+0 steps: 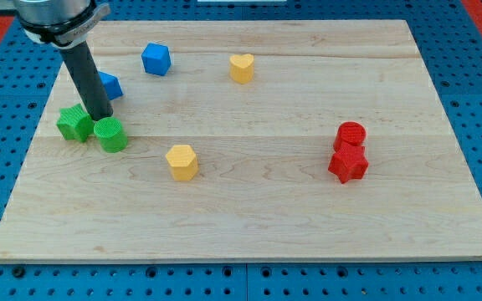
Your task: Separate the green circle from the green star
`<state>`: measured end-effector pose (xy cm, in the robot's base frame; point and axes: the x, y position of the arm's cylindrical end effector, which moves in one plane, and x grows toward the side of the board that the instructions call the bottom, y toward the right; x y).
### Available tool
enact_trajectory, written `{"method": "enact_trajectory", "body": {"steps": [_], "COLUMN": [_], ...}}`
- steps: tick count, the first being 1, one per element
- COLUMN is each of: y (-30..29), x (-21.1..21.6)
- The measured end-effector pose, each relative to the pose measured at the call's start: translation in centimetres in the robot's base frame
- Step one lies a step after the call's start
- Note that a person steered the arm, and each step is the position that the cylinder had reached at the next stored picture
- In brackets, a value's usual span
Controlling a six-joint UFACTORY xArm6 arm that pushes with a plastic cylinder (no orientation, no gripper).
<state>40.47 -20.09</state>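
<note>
The green circle [110, 134] and the green star [74, 124] lie side by side near the view's left edge of the board, nearly touching. The star is to the left, the circle to the right and slightly lower. My tip [100, 116] stands just above the gap between them, close to the top edges of both blocks. The dark rod rises from there toward the view's top left.
A blue block [109, 85] sits partly behind the rod, and a blue cube [156, 59] lies further up. A yellow heart [241, 68] is at top centre, a yellow hexagon [182, 161] at centre. A red circle [351, 134] and red star [348, 163] touch at the right.
</note>
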Motion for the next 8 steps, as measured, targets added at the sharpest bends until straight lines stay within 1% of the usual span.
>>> {"method": "enact_trajectory", "body": {"steps": [1,2,3,4,5,6,8], "y": [1.8,5.1,1.5,4.2,2.3,2.3,-2.9], "x": [0.0,1.2,1.9,3.0,3.0,2.1,1.6]}}
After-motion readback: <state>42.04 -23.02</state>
